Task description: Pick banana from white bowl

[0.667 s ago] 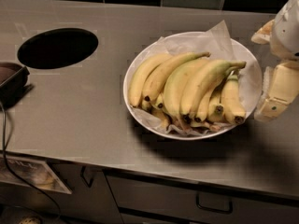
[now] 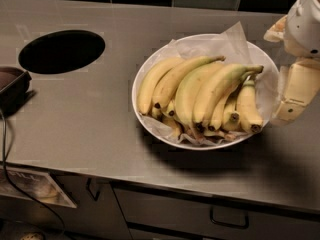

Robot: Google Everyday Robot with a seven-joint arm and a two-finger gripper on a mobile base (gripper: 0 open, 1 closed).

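A wide white bowl lined with crinkled white paper sits on the grey counter, right of centre. It holds a bunch of several bananas. The banana is long, thick and pale yellow, greenish toward its stem at the upper right, and lies on top of the pile. Shorter, stubbier bananas lie under and beside it. My gripper, cream and white, hangs at the right edge of the view, just outside the bowl's right rim and beside the banana stems. It holds nothing that I can see.
A black oval hole is cut into the counter at the left. A dark object with a cable sits at the far left edge. Dark tiles run along the back wall. Drawers with handles are below the counter front.
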